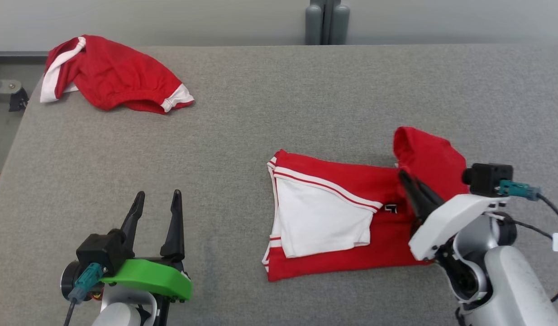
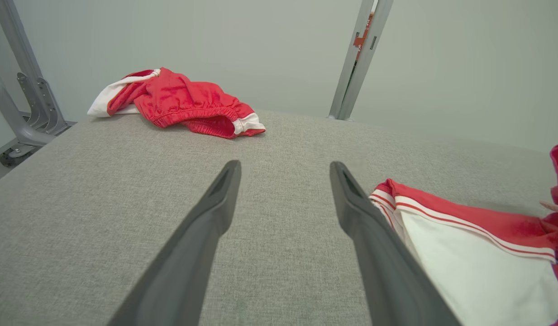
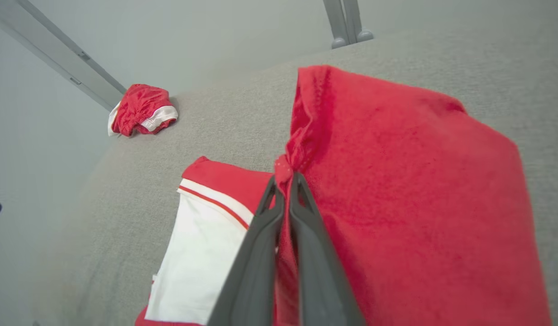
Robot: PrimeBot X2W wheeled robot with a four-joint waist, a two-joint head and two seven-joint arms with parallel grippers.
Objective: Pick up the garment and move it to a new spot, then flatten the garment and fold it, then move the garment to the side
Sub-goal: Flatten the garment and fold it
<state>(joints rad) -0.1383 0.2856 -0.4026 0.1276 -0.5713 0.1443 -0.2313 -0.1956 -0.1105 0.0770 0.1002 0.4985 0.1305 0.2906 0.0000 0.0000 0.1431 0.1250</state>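
Your right fingers point(image 3: 260, 253) are pinched tight on a red hem at the right end of the garment point(image 1: 324, 217) and hold it off the cloth, so a flap stands up and drapes at about 1 o'clock from them. Your left fingers point(image 1: 174, 226) stand wide with nothing between them, hovering over bare worktop point(image 1: 260, 113) at 7 o'clock, well apart from the garment. The garment lies at 4 o'clock from the worktop's middle, mostly flat, with a white panel showing on top of the red. By the look of it you are in the folding step: placed and flattened seem done, the move to the side not yet. The next move calls for carrying the pinched hem across towards 9 o'clock, low enough that the flap lays over the body without dragging the whole piece; your free left fingers could pin the near edge if it slides. Counted: two garments, this one and a second garment point(image 1: 111, 72) crumpled at 10 o'clock; two sets of fingers; one worktop.
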